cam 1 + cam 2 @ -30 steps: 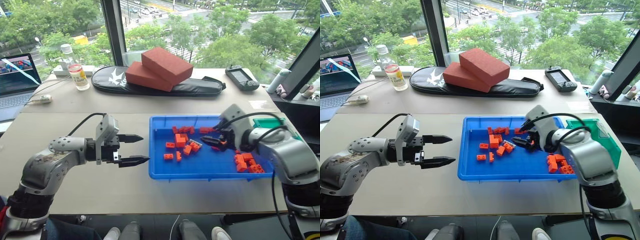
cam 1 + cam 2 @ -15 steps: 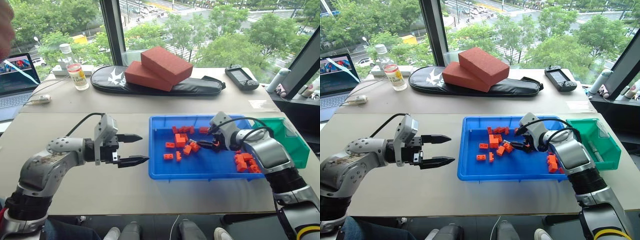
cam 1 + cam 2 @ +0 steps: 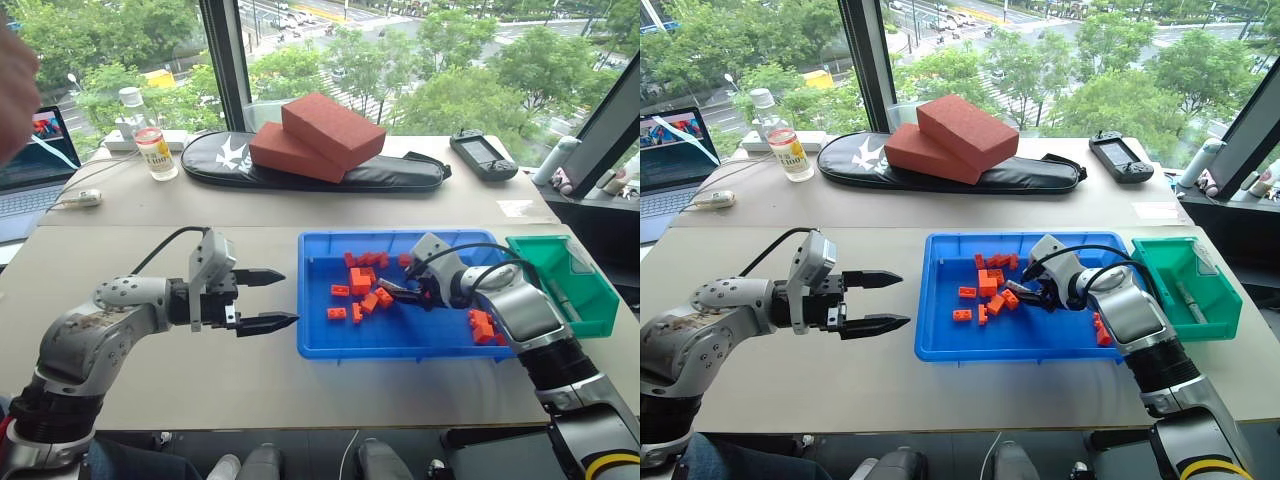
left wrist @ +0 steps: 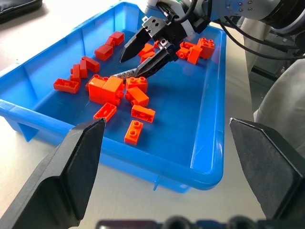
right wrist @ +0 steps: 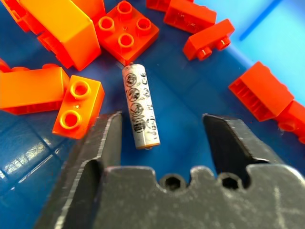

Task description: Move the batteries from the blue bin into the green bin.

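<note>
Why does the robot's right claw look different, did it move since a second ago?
Yes. The right gripper has gone further left inside the blue bin, away from the green bin, and now sits over a battery among the orange blocks.

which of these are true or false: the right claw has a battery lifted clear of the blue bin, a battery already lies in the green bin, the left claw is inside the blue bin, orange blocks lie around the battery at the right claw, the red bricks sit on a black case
1. The right claw has a battery lifted clear of the blue bin. False: the battery lies on the bin floor between its open fingers.
2. A battery already lies in the green bin. True: one slim grey cylinder lies inside.
3. The left claw is inside the blue bin. False: it is over the table beside the bin, open.
4. Orange blocks lie around the battery at the right claw. True.
5. The red bricks sit on a black case. True.
</note>
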### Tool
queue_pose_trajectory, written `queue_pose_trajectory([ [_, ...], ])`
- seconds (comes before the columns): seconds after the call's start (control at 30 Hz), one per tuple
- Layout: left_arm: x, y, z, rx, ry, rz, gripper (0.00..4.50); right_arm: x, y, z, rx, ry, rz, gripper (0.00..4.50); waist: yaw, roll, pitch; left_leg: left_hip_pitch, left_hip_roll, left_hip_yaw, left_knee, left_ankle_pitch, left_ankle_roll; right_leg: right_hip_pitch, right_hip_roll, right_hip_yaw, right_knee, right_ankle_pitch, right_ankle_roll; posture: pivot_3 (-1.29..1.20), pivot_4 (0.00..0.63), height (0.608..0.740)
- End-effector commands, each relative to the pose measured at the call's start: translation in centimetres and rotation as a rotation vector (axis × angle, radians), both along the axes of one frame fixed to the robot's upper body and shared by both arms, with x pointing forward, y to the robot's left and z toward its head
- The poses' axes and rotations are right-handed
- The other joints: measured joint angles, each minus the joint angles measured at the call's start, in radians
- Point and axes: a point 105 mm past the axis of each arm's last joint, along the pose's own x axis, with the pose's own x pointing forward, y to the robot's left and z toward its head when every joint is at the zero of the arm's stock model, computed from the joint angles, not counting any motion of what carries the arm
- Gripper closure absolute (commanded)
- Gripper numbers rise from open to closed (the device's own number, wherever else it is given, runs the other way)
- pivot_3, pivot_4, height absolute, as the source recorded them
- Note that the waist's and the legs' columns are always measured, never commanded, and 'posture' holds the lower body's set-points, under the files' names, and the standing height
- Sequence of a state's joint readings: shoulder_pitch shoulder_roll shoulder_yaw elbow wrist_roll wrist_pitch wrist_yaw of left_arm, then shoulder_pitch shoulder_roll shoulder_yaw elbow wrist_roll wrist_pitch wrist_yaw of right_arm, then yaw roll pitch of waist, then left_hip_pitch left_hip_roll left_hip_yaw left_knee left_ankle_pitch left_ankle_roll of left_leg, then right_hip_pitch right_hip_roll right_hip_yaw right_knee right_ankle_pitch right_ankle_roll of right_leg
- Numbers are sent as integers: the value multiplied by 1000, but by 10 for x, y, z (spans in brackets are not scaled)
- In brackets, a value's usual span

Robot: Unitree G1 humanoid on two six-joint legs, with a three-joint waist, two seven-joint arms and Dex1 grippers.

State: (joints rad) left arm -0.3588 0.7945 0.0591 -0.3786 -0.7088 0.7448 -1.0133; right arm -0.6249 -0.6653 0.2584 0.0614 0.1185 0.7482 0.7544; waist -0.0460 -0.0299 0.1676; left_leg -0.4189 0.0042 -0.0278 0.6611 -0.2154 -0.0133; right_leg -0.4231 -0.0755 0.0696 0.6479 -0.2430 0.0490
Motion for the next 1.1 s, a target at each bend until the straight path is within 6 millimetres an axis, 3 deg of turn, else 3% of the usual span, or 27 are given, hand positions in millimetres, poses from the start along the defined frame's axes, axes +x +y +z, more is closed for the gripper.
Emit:
queue_pose_trajectory([
  [0.03, -3, 1, 9, 13, -41, -9, 0, -1, 0, 3, 4, -18, 11, 3079, 0, 0, 0, 0, 0, 0, 0, 0, 0, 0, 0, 0, 0, 0, 0, 0, 150, 740],
  [0.17, -2, 0, 9, 11, -43, -13, 0, -2, 3, 12, 39, -40, 18, 4250, 0, 0, 0, 0, 0, 0, 0, 0, 0, 0, 0, 0, 0, 0, 0, 0, 150, 740],
  [0.23, -2, 0, 10, 10, -44, -14, 0, -3, 2, 21, 67, -66, 19, 4246, 0, 0, 0, 0, 0, 0, 0, 0, 0, 0, 0, 0, 0, 0, 0, 0, 150, 740],
  [0.37, 0, 0, 8, 24, -51, -10, 0, 3, -36, 48, 52, -156, -124, 4246, 1, 0, 0, 0, 0, 0, 0, 0, 0, 0, 0, 0, 0, 0, 0, 0, 150, 740],
  [0.47, 0, -1, 10, 10, -46, -17, 0, 0, -66, 121, 175, -435, -240, 4246, 2, 1, 1, 0, 0, 0, 0, 0, 0, 0, -1, 0, 0, 0, 0, 0, 150, 740],
  [0.53, 2, -1, 8, 14, -46, -16, 0, -7, -110, 156, 204, -608, -464, 4246, 3, 1, 1, -1, -1, 0, 0, 0, 0, -1, -1, 0, 0, 0, 0, 0, 150, 740],
  [0.63, 2, -3, 6, 21, -44, -23, 0, -23, -159, 154, 99, -628, -674, 4246, 9, 1, 0, -1, -1, 0, 0, 0, 0, 0, -1, 0, 0, 0, 0, 0, 150, 740],
  [0.7, 2, -3, 6, 19, -43, -28, 0, -34, -182, 150, 69, -612, -791, 4246, 10, 0, 0, -1, -1, 0, 0, 0, 0, 1, -1, -1, -1, 0, 0, 0, 150, 740],
  [0.83, 4, -4, 6, 19, -43, -36, 0, -48, -190, 124, -45, -483, -824, 4246, 1, 0, 0, 0, -1, 1, 0, 0, 0, 0, -1, 0, 0, 0, 0, 0, 150, 740],
  [0.97, 4, -7, 5, 17, -41, -52, 0, -51, -190, 105, -42, -399, -849, 4246, -4, 1, 0, 1, -1, 2, 0, 0, 0, 1, 0, 2, 0, 0, 0, 0, 150, 740],
  [1.03, 4, -8, 7, 9, -46, -55, 0, -52, -192, 103, -59, -390, -860, 3243, -1, 1, 0, 2, -1, 2, 0, 0, 0, 2, 0, 2, 0, 0, 0, 0, 150, 740],
  [1.1, 4, -8, 9, -1, -53, -55, 0, -50, -188, 110, -34, -405, -844, 2711, 2, 1, 0, 2, -1, 2, 0, 0, 0, 2, 0, 2, 0, 0, 0, 0, 150, 740],
])
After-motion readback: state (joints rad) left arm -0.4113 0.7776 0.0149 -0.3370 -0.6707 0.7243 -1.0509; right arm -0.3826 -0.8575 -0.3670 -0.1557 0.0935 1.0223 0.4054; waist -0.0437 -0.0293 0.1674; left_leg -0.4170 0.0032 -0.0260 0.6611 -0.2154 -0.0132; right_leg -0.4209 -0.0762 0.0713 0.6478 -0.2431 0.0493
